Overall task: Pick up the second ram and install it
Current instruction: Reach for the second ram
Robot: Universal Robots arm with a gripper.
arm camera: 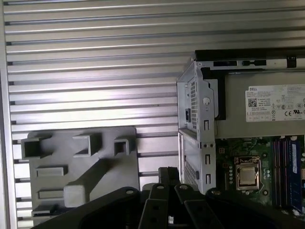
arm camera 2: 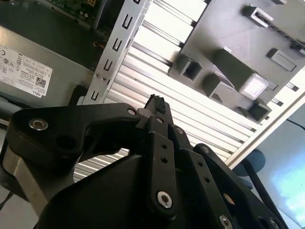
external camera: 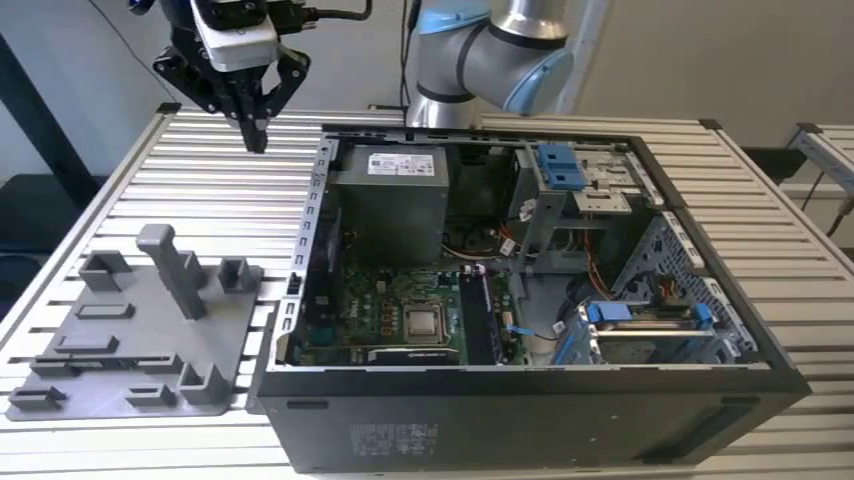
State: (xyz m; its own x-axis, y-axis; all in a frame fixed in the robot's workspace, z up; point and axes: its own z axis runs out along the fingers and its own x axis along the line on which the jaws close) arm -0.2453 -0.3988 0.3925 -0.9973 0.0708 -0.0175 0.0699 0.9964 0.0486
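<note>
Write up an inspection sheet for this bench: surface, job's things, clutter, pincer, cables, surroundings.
Surface: slatted metal table, carrying an open computer case and a grey tray.
Job's things: memory slots beside the processor; cannot tell whether sticks sit in them.
Clutter: nothing seen.
Pincer: the pincer is shut, above bare slats, apart from tray and case.
Cables: black cable at the arm's head; thin wires inside the case.
Surroundings: another slatted table at the exterior view's right; pale wall behind.

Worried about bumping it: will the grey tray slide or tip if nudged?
Probably slides: the tray seems to lie loose on smooth metal slats. Tipping seems unlikely, since its base is broad and flat. It looks like stiff, light plastic.
</note>
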